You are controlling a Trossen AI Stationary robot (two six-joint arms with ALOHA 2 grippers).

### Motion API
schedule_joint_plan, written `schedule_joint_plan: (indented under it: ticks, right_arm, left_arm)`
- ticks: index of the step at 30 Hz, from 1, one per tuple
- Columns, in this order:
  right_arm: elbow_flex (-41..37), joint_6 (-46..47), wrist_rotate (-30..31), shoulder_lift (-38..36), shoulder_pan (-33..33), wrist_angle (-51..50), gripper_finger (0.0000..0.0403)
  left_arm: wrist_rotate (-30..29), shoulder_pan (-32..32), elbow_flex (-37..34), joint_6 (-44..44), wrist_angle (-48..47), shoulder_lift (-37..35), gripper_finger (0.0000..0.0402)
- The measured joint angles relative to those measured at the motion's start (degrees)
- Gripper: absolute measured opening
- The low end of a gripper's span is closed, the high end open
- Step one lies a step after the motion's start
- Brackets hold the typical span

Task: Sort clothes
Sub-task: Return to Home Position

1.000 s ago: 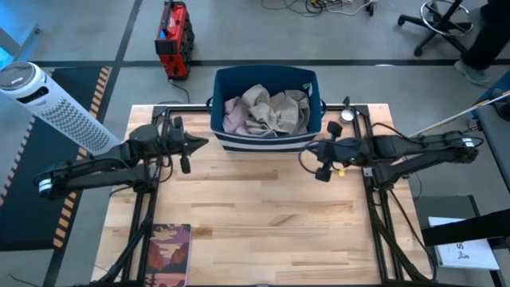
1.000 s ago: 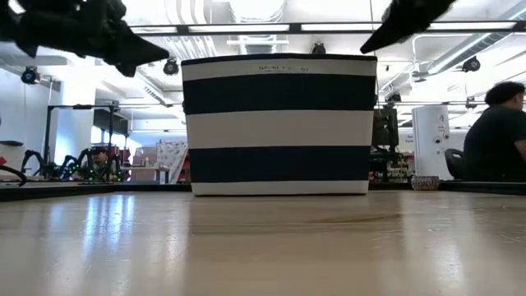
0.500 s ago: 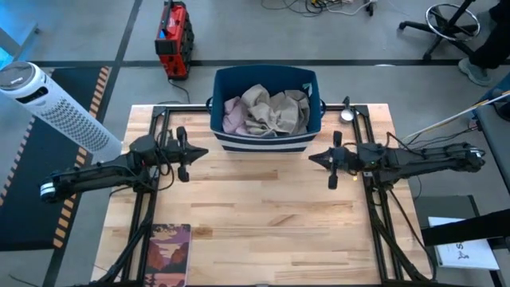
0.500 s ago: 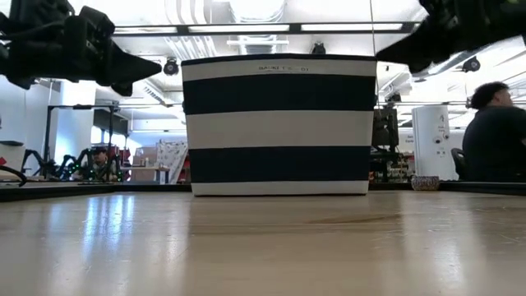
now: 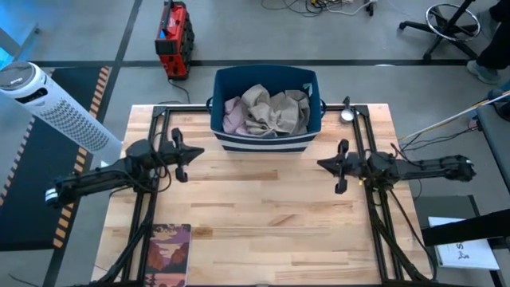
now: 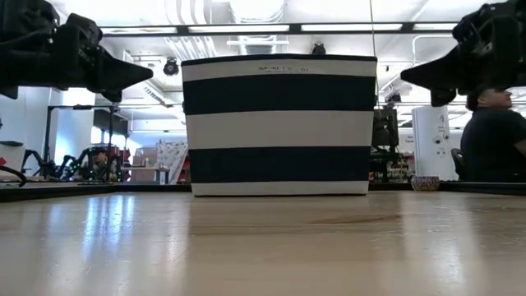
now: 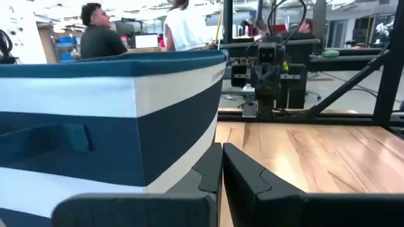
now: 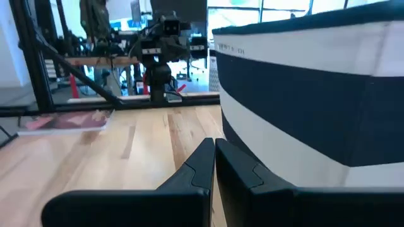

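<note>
High view: clothes [image 5: 267, 112] piled in the navy bin [image 5: 263, 143] at the tabletop's [image 5: 263, 209] far centre.
I see only beige and pale lilac fabric on top; anything beneath is hidden, and from the low view the bin's striped wall hides the pile entirely. My left gripper [image 5: 198, 151] and right gripper [image 5: 321, 164] hover either side, fingers pressed together, holding nothing.

Table [image 5: 263, 199]: pale wood planks, smooth, with a light sheen. Bin [image 6: 279, 123]: matt striped walls, fabric-like. Clothes [image 5: 267, 112]: soft, crumpled cloth, matt.
</note>
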Motion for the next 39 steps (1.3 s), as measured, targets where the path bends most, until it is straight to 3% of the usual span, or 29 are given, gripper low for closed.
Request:
schedule_joint_plan:
  ticks: [9,15,23,31,39]
  right_arm:
    - [0.0,-0.7,1.6,-12.8,0.5,-12.3,0.0000]
    - [0.0,-2.6,1.9,-12.0,0.7,-12.2,0.0000]
    - [0.0,-3.2,1.6,-11.8,0.7,-12.3,0.0000]
    - [-0.1,-3.6,2.0,-11.0,0.7,-12.3,0.0000]
    - [-0.1,-3.2,2.5,-10.6,0.7,-12.3,0.0000]
  left_arm:
    - [-0.2,0.0,-0.2,-1.7,-10.6,-9.2,0.0000]
    - [-0.9,0.0,-4.3,-3.0,-11.6,-15.6,0.0000]
    - [1.1,-1.8,-4.2,-4.4,-11.8,-12.5,0.0000]
    - [-6.5,-1.9,-4.3,-2.1,-12.8,-12.9,0.0000]
    - [-6.8,-1.9,-4.3,-1.4,-12.4,-13.0,0.0000]
